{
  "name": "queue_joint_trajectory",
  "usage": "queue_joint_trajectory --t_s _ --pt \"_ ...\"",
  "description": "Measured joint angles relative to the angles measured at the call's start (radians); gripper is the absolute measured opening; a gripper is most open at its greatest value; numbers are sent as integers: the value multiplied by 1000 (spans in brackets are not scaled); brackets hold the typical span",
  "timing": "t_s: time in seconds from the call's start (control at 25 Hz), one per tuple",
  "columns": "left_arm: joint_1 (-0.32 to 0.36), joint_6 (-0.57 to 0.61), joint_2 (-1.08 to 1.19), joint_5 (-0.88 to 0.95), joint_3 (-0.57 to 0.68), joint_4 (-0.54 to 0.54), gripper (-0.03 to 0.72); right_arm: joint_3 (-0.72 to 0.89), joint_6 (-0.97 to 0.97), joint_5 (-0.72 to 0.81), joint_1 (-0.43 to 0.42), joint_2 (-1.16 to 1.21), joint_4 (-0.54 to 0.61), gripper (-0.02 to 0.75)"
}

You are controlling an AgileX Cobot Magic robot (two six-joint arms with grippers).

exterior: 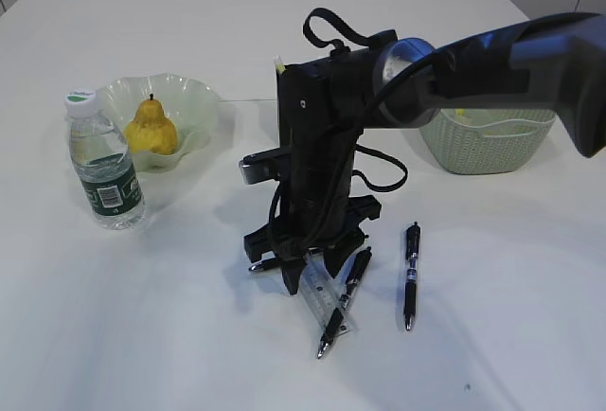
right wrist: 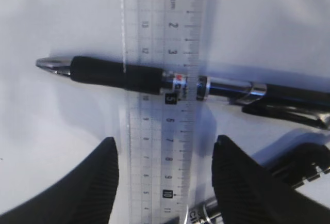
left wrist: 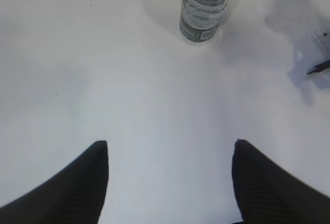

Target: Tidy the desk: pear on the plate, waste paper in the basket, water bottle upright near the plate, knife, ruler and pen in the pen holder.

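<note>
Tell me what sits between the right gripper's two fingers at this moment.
In the right wrist view, the clear ruler runs lengthwise through the open gap of the right gripper. A black pen crosses the ruler just beyond the fingertips.

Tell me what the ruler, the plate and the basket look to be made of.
Ruler: clear plastic, probably; the table and pen show through it.
Plate: pale green, glossy and translucent, wavy rim; glass or plastic.
Basket: pale green woven-look wall, likely moulded plastic.
</note>
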Motion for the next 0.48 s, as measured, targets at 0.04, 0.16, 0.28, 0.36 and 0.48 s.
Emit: queue_joint_trajectory --t_s 0.04,0.16,0.28,0.36,0.48 --pt "0 0 0 0 0 0 527 0 0 0 0 0 0 459" --pt "0 0 0 0 0 0 527 0 0 0 0 0 0 459" --pt "0 0 0 0 0 0 527 0 0 0 0 0 0 460" --pt "0 0 0 0 0 0 527 0 0 0 0 0 0 460" --pt "0 0 0 0 0 0 527 0 0 0 0 0 0 437"
